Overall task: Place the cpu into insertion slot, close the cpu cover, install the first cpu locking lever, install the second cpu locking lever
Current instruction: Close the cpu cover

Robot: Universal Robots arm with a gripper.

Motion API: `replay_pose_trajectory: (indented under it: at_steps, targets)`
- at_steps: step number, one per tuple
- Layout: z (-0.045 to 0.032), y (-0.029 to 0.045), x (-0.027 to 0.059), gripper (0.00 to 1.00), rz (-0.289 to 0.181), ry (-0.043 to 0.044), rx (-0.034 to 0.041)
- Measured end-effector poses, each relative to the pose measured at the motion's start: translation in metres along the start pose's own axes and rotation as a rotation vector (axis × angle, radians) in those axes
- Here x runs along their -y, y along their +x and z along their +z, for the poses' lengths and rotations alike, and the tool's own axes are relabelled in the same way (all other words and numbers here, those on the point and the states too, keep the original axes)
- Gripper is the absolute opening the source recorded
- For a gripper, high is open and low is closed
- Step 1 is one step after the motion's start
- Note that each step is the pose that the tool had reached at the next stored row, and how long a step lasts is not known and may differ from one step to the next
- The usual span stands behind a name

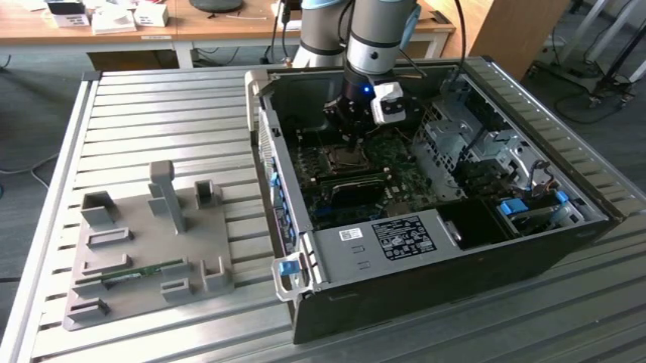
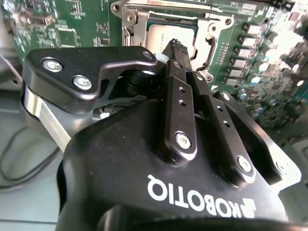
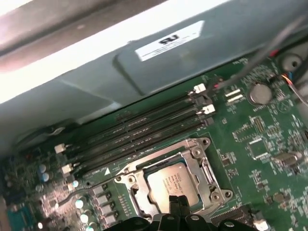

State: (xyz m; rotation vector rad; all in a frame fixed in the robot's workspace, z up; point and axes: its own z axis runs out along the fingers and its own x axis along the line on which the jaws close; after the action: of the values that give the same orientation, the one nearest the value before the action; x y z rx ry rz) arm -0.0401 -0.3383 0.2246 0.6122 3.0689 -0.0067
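Second wrist view, entry one: my gripper (image 2: 175, 47), jaws pressed together into a single narrow tip, nothing visibly pinched between them. Entry two: the cpu (image 2: 163, 34), silver-grey top upward, seated flat in the insertion slot (image 3: 138, 192) near the middle of the green circuit board (image 3: 250, 139). It lies straight ahead of and just below my tip, which hangs over the chip's near edge; touching or a little clear, I cannot tell. Entry three: the cpu cover (image 3: 161, 162), lying down as a frame around the chip, as far as I can judge. A thin locking lever (image 3: 208, 168) runs along one side of that frame; latched or not, I cannot tell. The chip is square, so no long axis; the memory slots (image 3: 144, 130) run parallel to the frame's far edge, just beside it. Small board components (image 3: 102, 204) crowd one side of the frame. Exterior view: I reach down into the open computer case (image 1: 424, 287) on the slatted table (image 1: 151, 113). The case walls and drive cage (image 1: 474, 136) stand well apart from the socket, so I judge the room above it open.
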Motion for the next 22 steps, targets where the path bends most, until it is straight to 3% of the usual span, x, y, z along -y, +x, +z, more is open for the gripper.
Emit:
replay_pose_trajectory:
  at_steps: [5,22]
  targets:
    - [0.0003,0.0000,0.0000,0.11,-0.072,-0.0009,0.0001]
    - [0.0020,0.0001,0.0000,0.11,-0.079,-0.0011,0.0003]
